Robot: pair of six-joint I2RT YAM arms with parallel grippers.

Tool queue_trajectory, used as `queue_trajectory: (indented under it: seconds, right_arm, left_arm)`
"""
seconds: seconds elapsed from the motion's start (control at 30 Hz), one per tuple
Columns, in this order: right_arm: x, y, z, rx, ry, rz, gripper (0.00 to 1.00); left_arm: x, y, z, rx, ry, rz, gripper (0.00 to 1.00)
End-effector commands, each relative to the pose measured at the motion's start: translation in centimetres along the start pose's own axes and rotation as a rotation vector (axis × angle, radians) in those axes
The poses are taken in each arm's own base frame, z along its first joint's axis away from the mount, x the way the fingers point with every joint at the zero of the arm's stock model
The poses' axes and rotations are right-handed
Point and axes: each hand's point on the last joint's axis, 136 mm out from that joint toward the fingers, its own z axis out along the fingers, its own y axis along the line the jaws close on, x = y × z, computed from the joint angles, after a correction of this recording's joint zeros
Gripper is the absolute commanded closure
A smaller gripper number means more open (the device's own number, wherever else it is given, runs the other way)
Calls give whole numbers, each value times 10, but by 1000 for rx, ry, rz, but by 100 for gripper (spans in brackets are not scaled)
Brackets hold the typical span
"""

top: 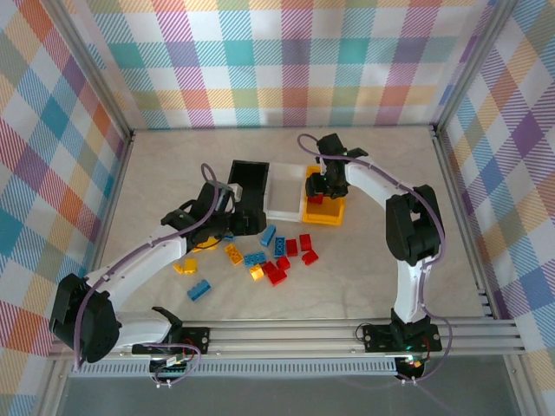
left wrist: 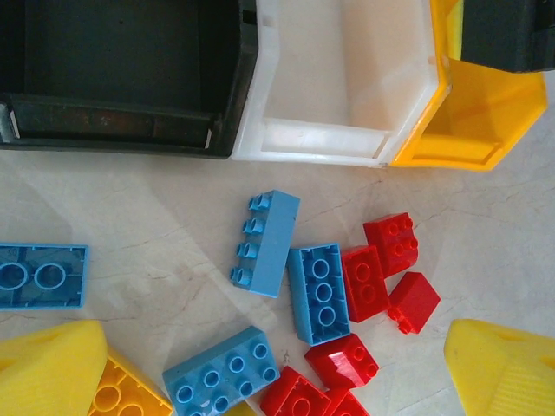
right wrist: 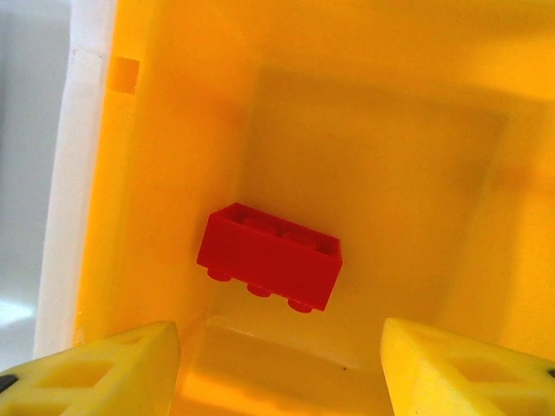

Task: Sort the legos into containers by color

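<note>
Loose legos lie on the table in front of the bins: blue bricks (left wrist: 269,243) (left wrist: 319,293) (left wrist: 221,373), several red ones (left wrist: 364,282) (left wrist: 414,302) and several yellow ones (left wrist: 121,394). In the top view the pile (top: 277,253) spreads below the bins. My left gripper (left wrist: 277,381) (top: 221,232) hovers open over the pile's left side, holding nothing. The black bin (top: 251,184), white bin (top: 284,198) and yellow bin (top: 328,212) stand in a row. My right gripper (right wrist: 282,377) (top: 317,186) is open above the yellow bin (right wrist: 390,156). A red brick (right wrist: 269,256) lies inside it, between no fingers.
A blue brick (top: 199,291) and a yellow brick (top: 185,266) lie apart at the near left. Another blue brick (left wrist: 42,276) sits left of my left fingers. Checked walls enclose the table on three sides. The black bin (left wrist: 121,78) and white bin (left wrist: 338,78) look empty.
</note>
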Motion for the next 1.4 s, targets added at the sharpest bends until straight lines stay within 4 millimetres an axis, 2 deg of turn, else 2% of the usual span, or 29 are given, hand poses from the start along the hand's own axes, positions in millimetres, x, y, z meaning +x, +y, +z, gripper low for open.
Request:
queue_trajectory:
  seconds: [0.0,0.13,0.27,0.43,0.53,0.63,0.83,1.03,1.2,1.37]
  right_arm:
    - [-7,18,-34,-89,-66,-2,36]
    - [3,34,-70,-159,-122,-6,35]
    - [30,47,-91,-203,-129,-27,34]
    - [76,46,-101,-272,-105,19,34]
    - [97,43,-104,-284,-87,31,33]
    - [109,39,-110,-288,-87,36,33]
    - [122,37,-114,-301,-85,43,33]
    - [125,40,-116,-323,-85,44,33]
    - [126,41,-116,-331,-86,44,33]
    - [126,42,-114,-334,-83,44,33]
  left_arm:
    - [8,8,0,-43,34,15,0]
    - [15,10,8,-49,73,32,4]
    - [25,6,25,-43,138,53,9]
    - [37,4,53,-68,211,93,19]
    - [38,3,67,-93,224,118,25]
    - [37,4,80,-115,234,132,33]
    - [39,7,110,-163,273,157,43]
    - [38,8,126,-195,280,173,52]
    - [35,10,129,-220,283,180,64]
    - [36,11,123,-224,282,182,77]
